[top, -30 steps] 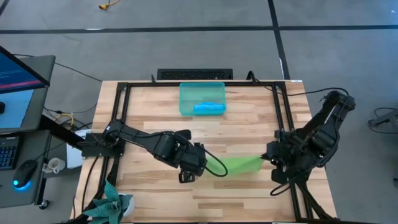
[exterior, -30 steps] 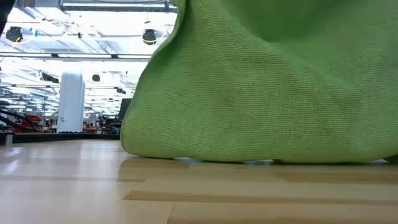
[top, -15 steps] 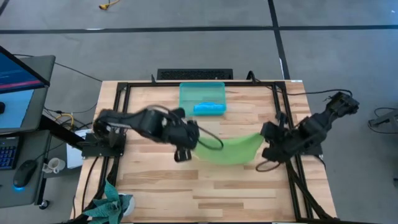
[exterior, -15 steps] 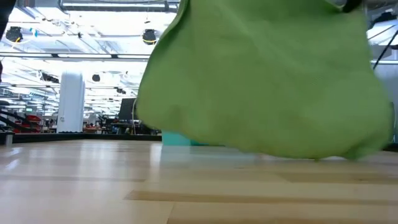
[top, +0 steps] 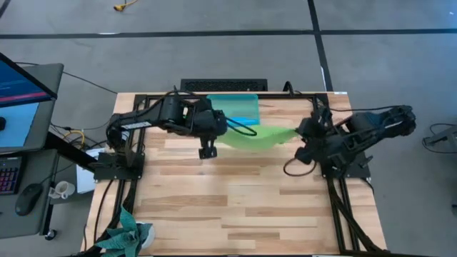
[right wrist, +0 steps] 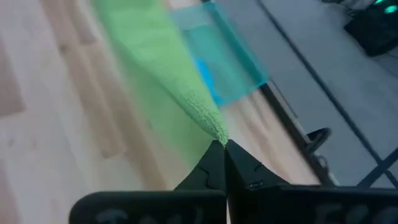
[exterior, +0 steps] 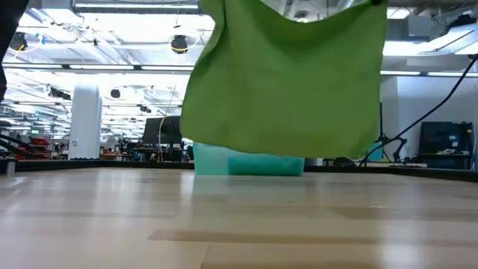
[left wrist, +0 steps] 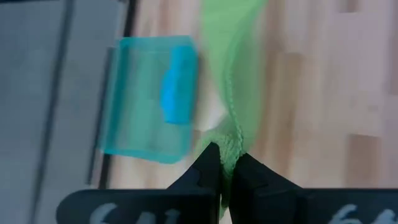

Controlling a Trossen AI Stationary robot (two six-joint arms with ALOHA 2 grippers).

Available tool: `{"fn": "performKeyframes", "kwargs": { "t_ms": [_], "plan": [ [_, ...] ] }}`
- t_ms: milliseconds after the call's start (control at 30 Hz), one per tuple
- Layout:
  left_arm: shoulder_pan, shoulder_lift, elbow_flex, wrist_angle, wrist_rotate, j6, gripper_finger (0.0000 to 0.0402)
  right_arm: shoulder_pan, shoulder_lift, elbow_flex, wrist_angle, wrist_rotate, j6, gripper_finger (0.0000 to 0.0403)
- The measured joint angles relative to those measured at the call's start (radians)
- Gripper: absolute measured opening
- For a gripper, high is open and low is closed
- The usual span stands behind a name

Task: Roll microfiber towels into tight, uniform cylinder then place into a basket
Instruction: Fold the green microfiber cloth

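Green towel [top: 258,136] held stretched in air between both hands, clear of tabletop [top: 235,207], near far edge. Left hand [left wrist: 225,167] clamped on one corner, right hand [right wrist: 222,149] clamped on opposite corner. Basket [top: 243,108] at far edge, partly covered; blue towel [left wrist: 176,87] seen inside.

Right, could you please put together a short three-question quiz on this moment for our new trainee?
1. True or false: the green towel hangs clear of the table.
2. What lies in the basket? A) nothing B) a blue towel C) a sponge
3. What holds the green towel's corners?

Key
1. True; the low view shows its hem off the wood.
2. B, the blue towel.
3. The left gripper and the right gripper, each shut on one corner.
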Motion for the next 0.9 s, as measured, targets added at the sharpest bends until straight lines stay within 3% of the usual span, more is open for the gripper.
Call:
{"fn": "performKeyframes", "kwargs": {
  "t_ms": [167,433,667,900],
  "plan": [
    [-0.055,0.006,-0.098,0.003,0.125,-0.072,0.0000,0.104,0.002,-0.101,0.013,-0.042,0.130,0.0010],
    [-0.235,0.008,-0.484,0.019,0.183,-0.287,0.0000,0.332,0.003,-0.379,0.259,-0.114,0.373,0.0007],
    [-0.398,0.009,-0.739,0.293,0.259,-0.467,0.0000,0.481,0.047,-0.545,0.590,-0.164,0.509,0.0009],
    [-0.507,0.009,-0.819,0.492,0.308,-0.627,0.0000,0.549,0.204,-0.562,0.819,-0.267,0.528,0.0008]
  ]
}}
